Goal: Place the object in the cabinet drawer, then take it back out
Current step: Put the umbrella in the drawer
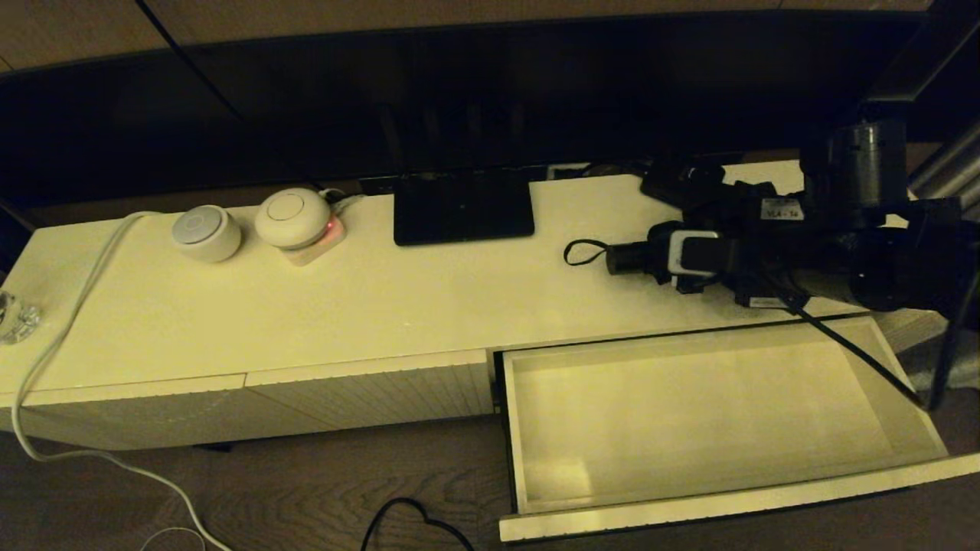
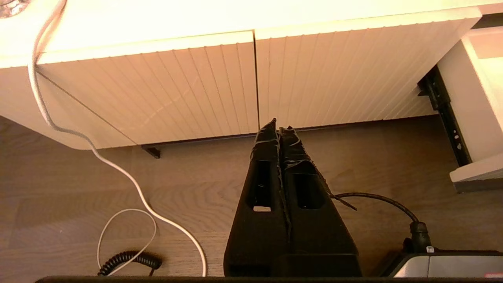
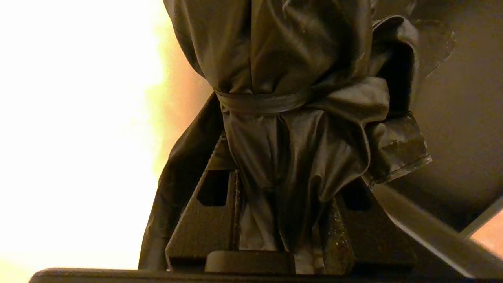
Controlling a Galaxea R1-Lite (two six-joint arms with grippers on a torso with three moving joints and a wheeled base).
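The black folding umbrella [image 1: 632, 259] is over the right end of the cream cabinet top, behind the drawer, with its short handle and thin wrist loop [image 1: 582, 251] pointing left. My right gripper [image 1: 693, 264] is shut on its bunched fabric; the rest of the umbrella is hidden under the arm. In the right wrist view the strapped fabric [image 3: 290, 78] fills the gap between the fingers [image 3: 204, 220]. The cabinet drawer [image 1: 735, 505] is pulled fully out and nothing lies in it. My left gripper [image 2: 278, 127] is shut on nothing, low over the floor before the closed ribbed fronts [image 2: 157, 90].
Two round white devices [image 1: 205, 232] [image 1: 293, 218] and a black screen foot [image 1: 463, 207] stand along the back of the cabinet top. A white cable [image 1: 61, 337] runs off the left end to the floor. A black cable [image 1: 413, 520] lies on the wooden floor by the drawer.
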